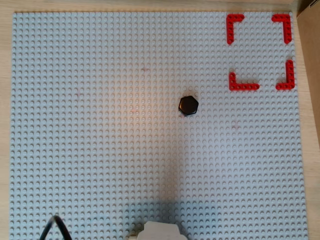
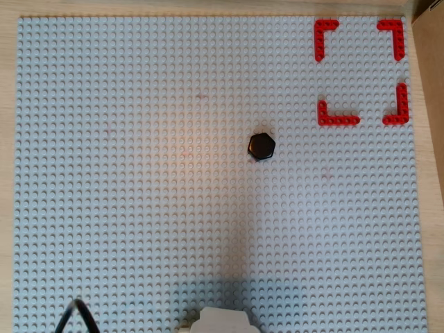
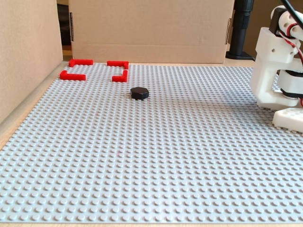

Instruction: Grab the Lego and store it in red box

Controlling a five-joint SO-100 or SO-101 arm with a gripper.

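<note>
Nearest the overhead cameras, a white part of the arm [image 1: 159,231] pokes in at the bottom edge, with a dark cable [image 1: 52,225] beside it at lower left. No fingertips show in any picture, so the claw is out of view and I cannot tell whether it is wide, narrow or holding anything. The fixed view shows only the white arm body [image 3: 277,66] at the right edge, upright and folded back over its base, well apart from the work items.

Outward from the arm, the grey studded baseplate [image 1: 100,150] is bare up to the Lego [image 1: 188,105], a black hexagonal piece lying flat just right of centre, with nothing touching it. In the fixed view the Lego [image 3: 139,92] sits to the right of the red box [image 3: 94,69], a little nearer the camera.

The red box [image 1: 244,86] occupies the top right corner of both overhead views: four red L-shaped corner pieces with gaps between them. Its interior is empty. The Lego lies outside it, near the lower left corner piece.

Assessment: the task appears to be at its start; the approach is not yet made. The next move calls for extending the arm forward over the Lego with the jaws spread wider than the piece, then descending squarely on it. The piece is low and glossy, so a shallow grip may slip.
</note>
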